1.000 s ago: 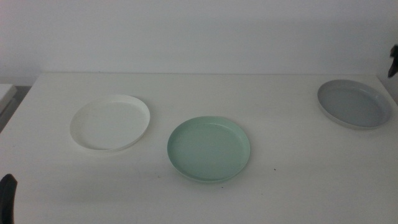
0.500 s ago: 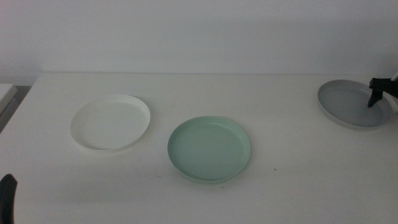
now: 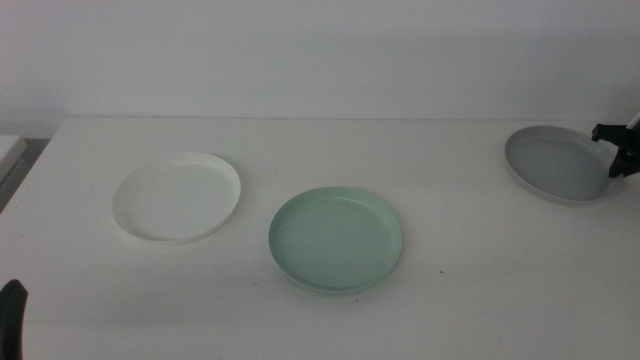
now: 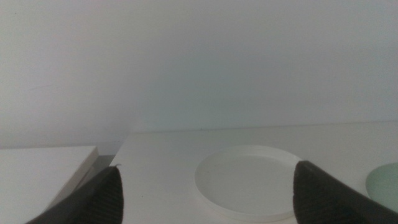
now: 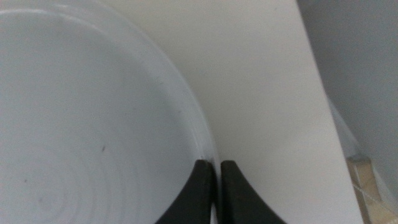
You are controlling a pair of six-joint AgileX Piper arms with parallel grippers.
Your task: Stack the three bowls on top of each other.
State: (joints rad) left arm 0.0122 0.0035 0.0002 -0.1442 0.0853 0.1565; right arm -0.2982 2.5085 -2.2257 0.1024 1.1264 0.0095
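The grey bowl [image 3: 555, 165] sits at the table's far right. My right gripper [image 3: 618, 160] is at its right rim. In the right wrist view the two jaws [image 5: 216, 186] are pressed close together with the rim of the grey bowl [image 5: 81, 124] between them. The pale mint green bowl [image 3: 335, 240] lies in the middle, and the white bowl [image 3: 178, 197] lies to its left. My left gripper [image 3: 10, 315] waits at the bottom left corner. In the left wrist view its jaws [image 4: 208, 168] stand wide apart, facing the white bowl [image 4: 249, 180].
The white table [image 3: 400, 150] ends just right of the grey bowl, with its edge [image 5: 311, 93] close to my right gripper. A pale wall stands behind the table. A separate white surface [image 4: 37, 168] lies beyond the table's left edge.
My right gripper came down from the upper right to the grey bowl's right rim and closed on it. The grey bowl has shifted slightly left. The left arm has not moved.
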